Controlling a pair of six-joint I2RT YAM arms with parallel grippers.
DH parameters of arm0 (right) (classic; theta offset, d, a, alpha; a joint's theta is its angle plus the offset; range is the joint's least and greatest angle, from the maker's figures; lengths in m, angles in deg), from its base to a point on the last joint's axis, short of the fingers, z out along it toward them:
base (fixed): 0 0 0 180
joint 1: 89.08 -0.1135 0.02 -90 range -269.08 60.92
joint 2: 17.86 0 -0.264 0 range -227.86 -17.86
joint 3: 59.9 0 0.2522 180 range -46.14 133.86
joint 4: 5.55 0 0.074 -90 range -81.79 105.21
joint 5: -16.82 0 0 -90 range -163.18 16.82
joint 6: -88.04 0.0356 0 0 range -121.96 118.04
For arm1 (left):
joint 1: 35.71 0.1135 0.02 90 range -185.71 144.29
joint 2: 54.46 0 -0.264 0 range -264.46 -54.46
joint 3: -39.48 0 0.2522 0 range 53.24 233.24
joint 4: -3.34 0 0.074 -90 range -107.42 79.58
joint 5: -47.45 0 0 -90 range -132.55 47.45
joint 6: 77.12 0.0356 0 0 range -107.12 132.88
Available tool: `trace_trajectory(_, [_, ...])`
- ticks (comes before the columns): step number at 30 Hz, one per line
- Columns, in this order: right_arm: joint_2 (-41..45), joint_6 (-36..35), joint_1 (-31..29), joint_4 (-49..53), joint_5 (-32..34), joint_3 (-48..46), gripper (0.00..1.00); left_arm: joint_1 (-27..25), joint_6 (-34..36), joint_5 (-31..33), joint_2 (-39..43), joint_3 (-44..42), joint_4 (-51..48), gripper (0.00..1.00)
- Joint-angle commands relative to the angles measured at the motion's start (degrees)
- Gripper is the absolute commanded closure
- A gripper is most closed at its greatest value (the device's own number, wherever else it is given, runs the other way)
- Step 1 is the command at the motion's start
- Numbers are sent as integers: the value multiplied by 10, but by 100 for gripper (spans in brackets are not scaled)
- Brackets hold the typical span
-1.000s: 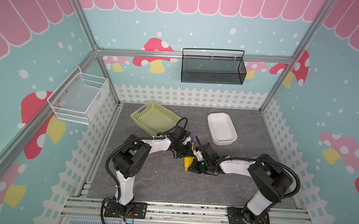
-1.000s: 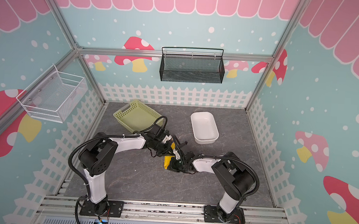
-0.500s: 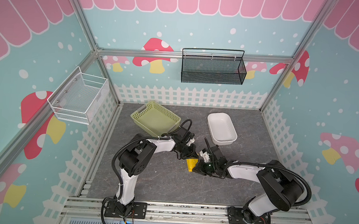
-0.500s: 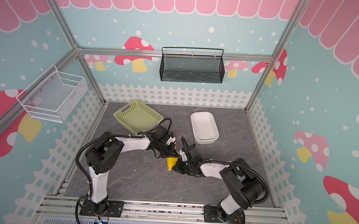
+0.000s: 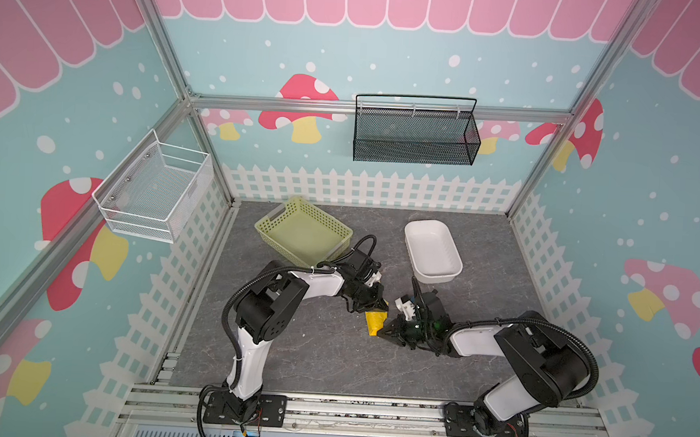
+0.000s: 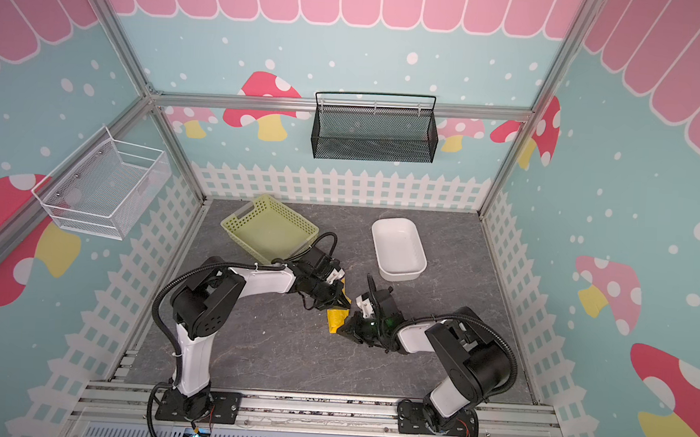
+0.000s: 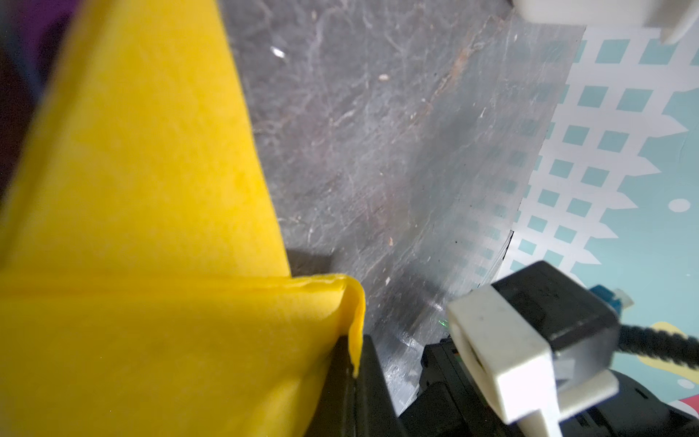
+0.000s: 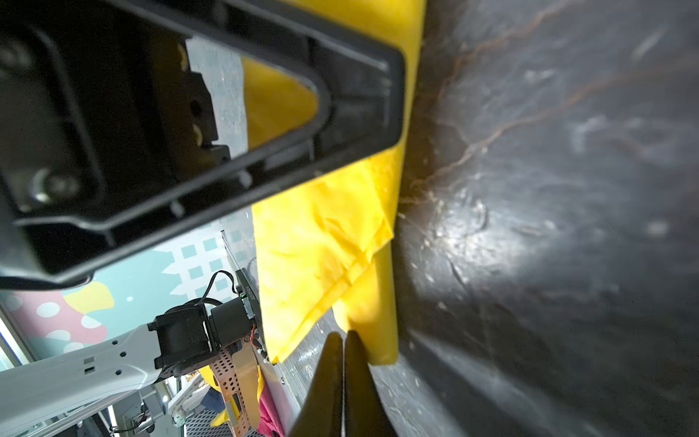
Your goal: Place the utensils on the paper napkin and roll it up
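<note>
The bright yellow paper napkin lies folded into a narrow roll on the grey table, between both grippers. My left gripper is partway along the roll, at its right edge, shut on a napkin flap that hangs down at the seam between its black fingers. My right gripper is shut and empty, its tips touching the roll's near end. The utensils are hidden, apart from a blurred purple patch past the napkin's edge.
A pale green perforated basket stands behind the left arm and a white dish behind the right gripper. A black mesh basket hangs on the back wall, a white wire basket on the left wall.
The napkin roll and both grippers have shifted slightly right. The left arm has stretched further out and the right arm's elbow has drawn back to the right. Both grippers stay shut.
</note>
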Motion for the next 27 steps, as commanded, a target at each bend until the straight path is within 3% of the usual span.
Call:
trace_trajectory(1, [-17, 17, 2, -23, -2, -9, 93, -5, -6, -9, -4, 19, 9, 98])
trace_trajectory(27, [-14, 10, 2, -15, 4, -18, 93, -37, -37, -16, -56, 51, 34, 99])
